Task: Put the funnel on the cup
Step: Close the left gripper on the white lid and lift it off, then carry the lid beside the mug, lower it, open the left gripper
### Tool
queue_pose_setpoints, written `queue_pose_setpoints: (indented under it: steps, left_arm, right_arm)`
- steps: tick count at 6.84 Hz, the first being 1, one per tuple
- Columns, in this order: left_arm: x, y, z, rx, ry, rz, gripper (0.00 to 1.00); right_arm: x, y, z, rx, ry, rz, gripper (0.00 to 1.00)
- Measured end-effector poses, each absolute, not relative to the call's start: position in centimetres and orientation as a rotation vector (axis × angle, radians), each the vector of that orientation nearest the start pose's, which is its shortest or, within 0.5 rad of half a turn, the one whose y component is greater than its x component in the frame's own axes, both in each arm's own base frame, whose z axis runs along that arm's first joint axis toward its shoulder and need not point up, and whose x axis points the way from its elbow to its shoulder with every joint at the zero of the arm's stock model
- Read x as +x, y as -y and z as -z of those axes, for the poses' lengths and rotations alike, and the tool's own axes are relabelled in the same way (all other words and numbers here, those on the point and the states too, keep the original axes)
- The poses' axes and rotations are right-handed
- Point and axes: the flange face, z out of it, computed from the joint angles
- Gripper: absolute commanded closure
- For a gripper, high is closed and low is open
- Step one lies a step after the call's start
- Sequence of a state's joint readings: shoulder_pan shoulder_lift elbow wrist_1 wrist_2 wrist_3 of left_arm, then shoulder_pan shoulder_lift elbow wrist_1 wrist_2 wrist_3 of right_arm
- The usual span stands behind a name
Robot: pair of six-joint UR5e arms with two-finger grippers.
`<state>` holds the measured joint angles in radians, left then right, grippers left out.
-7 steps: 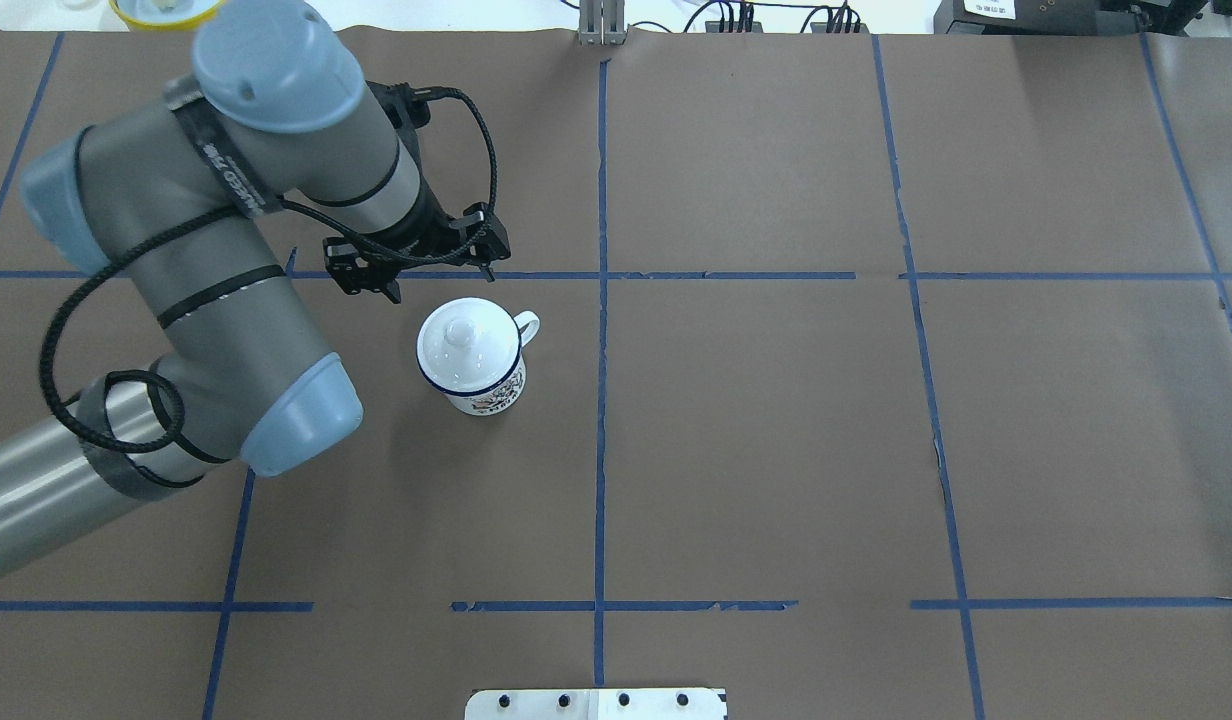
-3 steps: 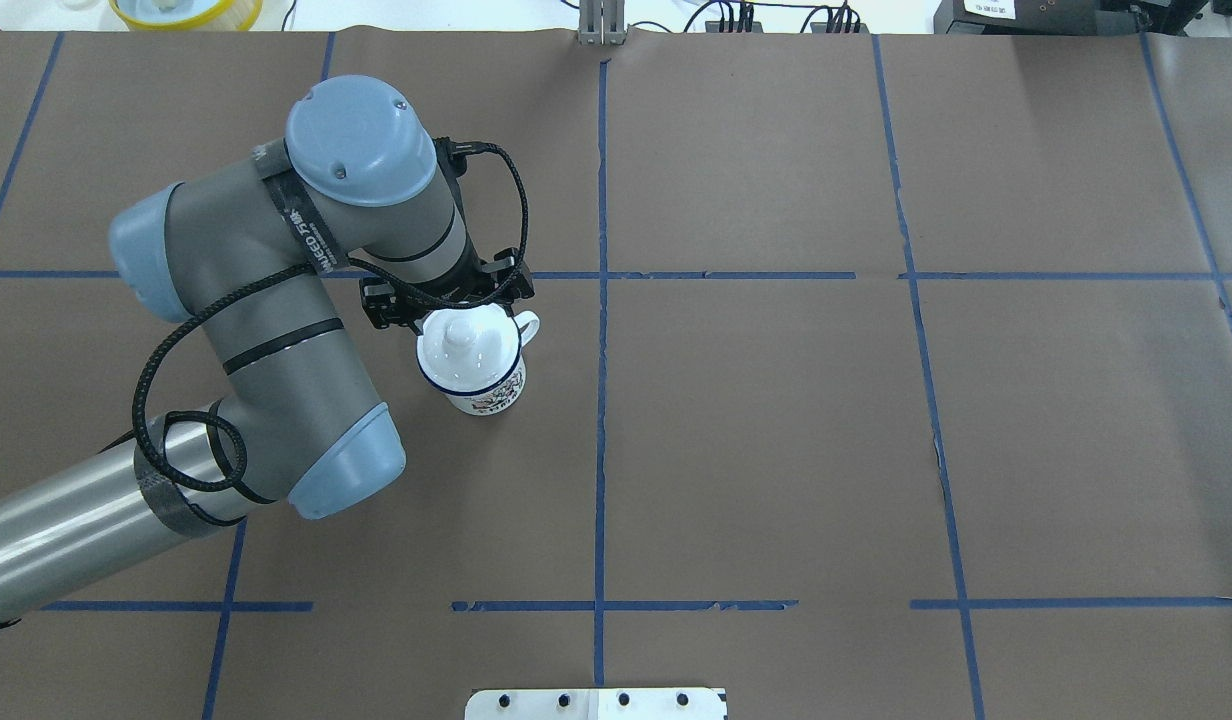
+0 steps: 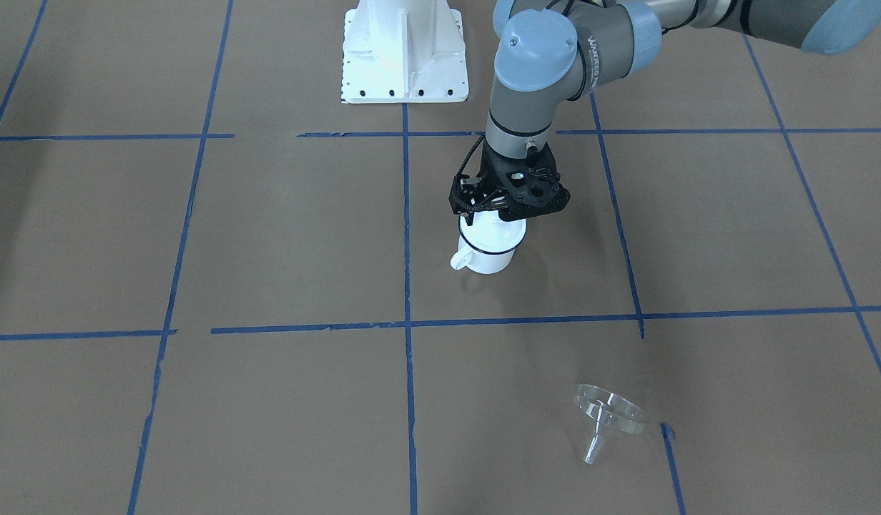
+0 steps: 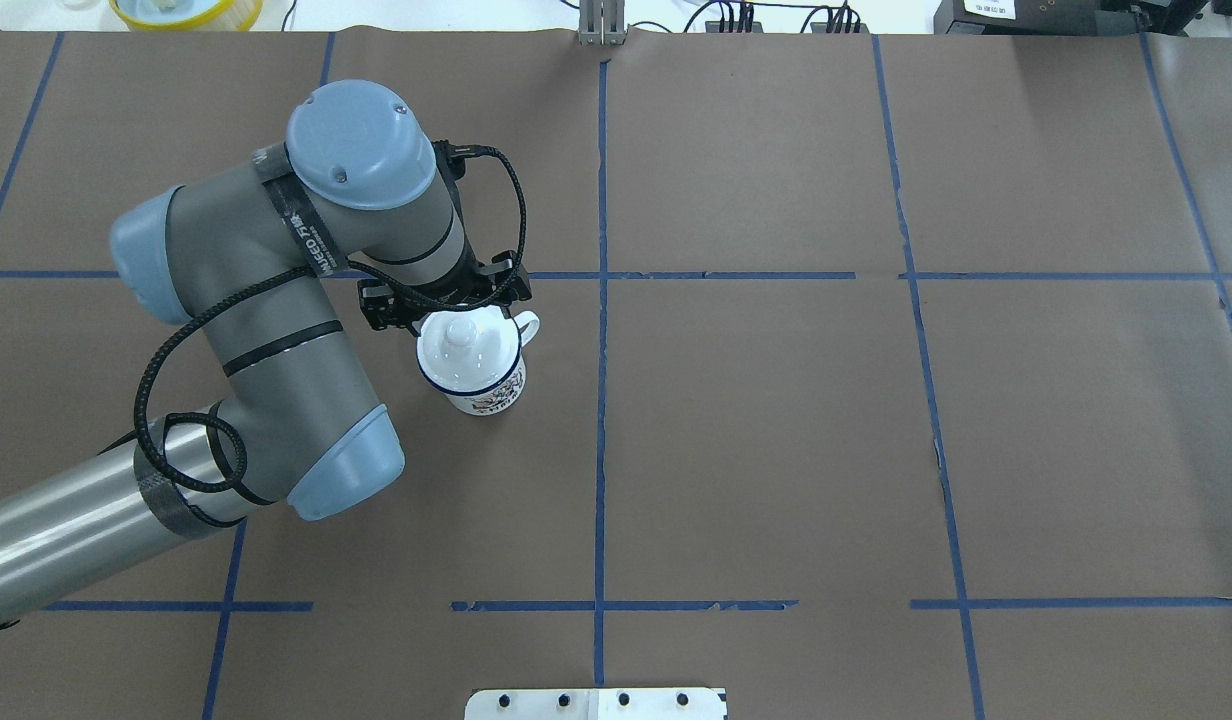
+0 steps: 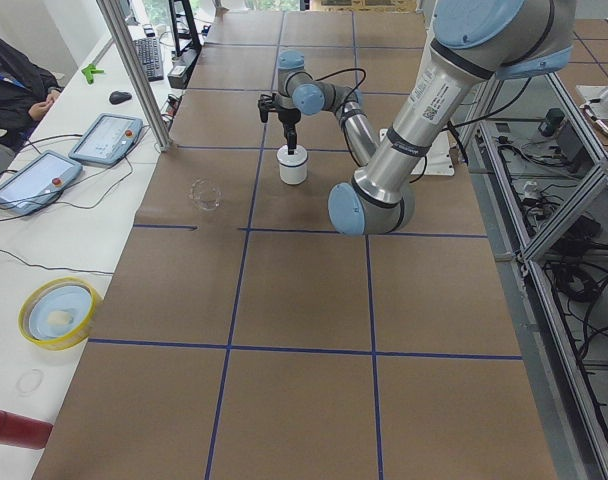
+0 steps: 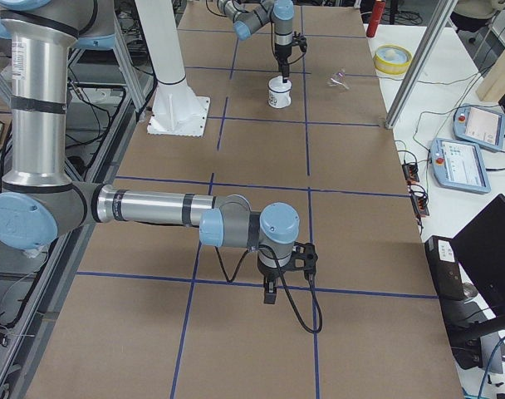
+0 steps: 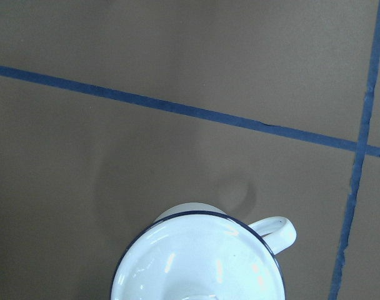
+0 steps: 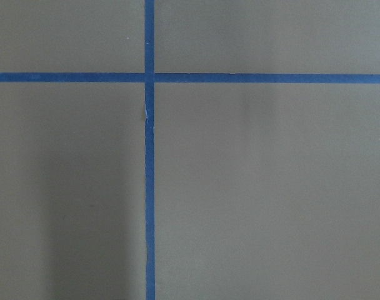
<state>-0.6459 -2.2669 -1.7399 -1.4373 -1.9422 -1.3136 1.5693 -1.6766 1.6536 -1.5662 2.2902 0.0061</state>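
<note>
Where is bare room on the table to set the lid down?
Bare: the squares past the middle tape line on the cup's handle side. Crowded: around the cup, under the left gripper; the funnel lies farther out.

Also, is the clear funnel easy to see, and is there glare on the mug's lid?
Exterior front-facing: the funnel is in focus, yet only its rim and spout outline stand out from the brown paper. Exterior left: it is a faint pale smudge. Overhead exterior: the lid carries small bright highlights. Left wrist-mounted: pale light streaks lie on the lid.
</note>
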Motion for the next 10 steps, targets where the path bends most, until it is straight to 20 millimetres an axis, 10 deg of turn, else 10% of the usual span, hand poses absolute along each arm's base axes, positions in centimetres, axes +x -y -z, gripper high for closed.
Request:
queue_pose_setpoints:
  steps: [1, 2, 10]
  left_arm:
    - [47.1, 47.7, -19.5, -0.004, -0.803, 0.232, 0.29]
    - [47.1, 47.7, -19.7, -0.004, -0.801, 0.232, 0.91]
    - [44.7, 46.5, -17.5, 0.016, -0.811, 0.194, 1.0]
  right_arm:
    - [6.7, 44.6, -67.1, -0.02, 0.719, -0.011, 0.0]
    - [6.7, 44.6, -67.1, -0.02, 0.719, -0.011, 0.0]
    - [6.7, 44.6, -67.1, -0.02, 0.719, -0.011, 0.0]
